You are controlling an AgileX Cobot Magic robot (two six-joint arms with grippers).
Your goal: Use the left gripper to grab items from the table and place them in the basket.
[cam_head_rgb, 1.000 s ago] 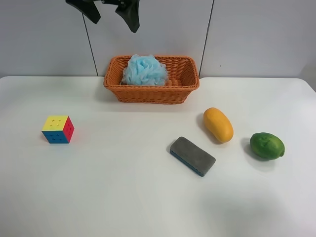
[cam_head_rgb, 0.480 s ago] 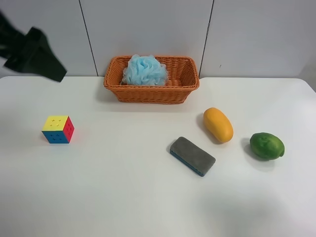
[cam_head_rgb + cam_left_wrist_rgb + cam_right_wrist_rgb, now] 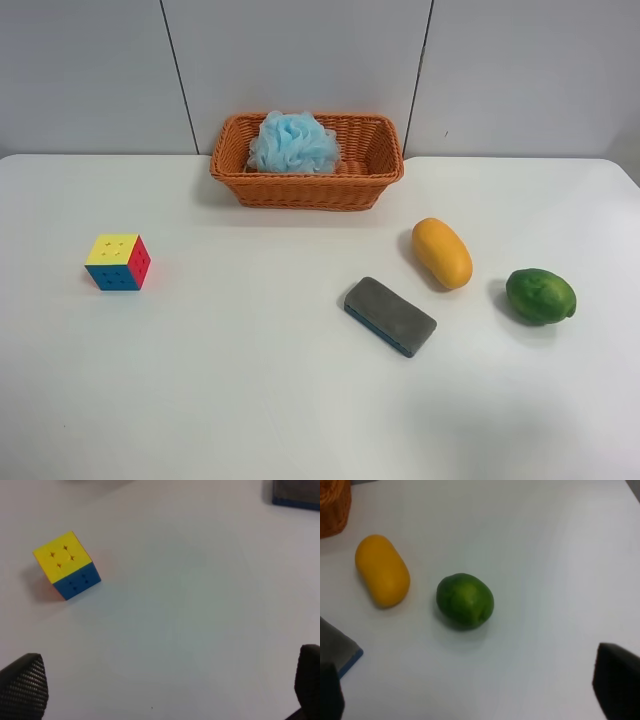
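Note:
The orange basket [image 3: 372, 165] stands at the back of the white table [image 3: 250, 380] with the light-blue pouf [image 3: 293, 142] inside it. The puzzle cube [image 3: 118, 262] sits at the exterior high view's left. The mango [image 3: 442, 252], the grey-and-blue eraser [image 3: 390, 315] and the green fruit [image 3: 540, 295] lie at its right. No arm shows in that view. My left gripper [image 3: 165, 700] is open and empty, hanging above the table with the cube [image 3: 67, 565] ahead of it. My right gripper [image 3: 472, 690] is open and empty above the green fruit [image 3: 465, 601] and mango [image 3: 382, 570].
A grey panelled wall [image 3: 300, 60] runs behind the table. An eraser corner [image 3: 295, 492] shows at the edge of the left wrist view. The right wrist view also holds an eraser corner [image 3: 340, 647] and a bit of the basket [image 3: 332, 505].
The arm that hung above the basket swung off to the exterior high view's left and has left that view. The pouf and the other items have not moved.

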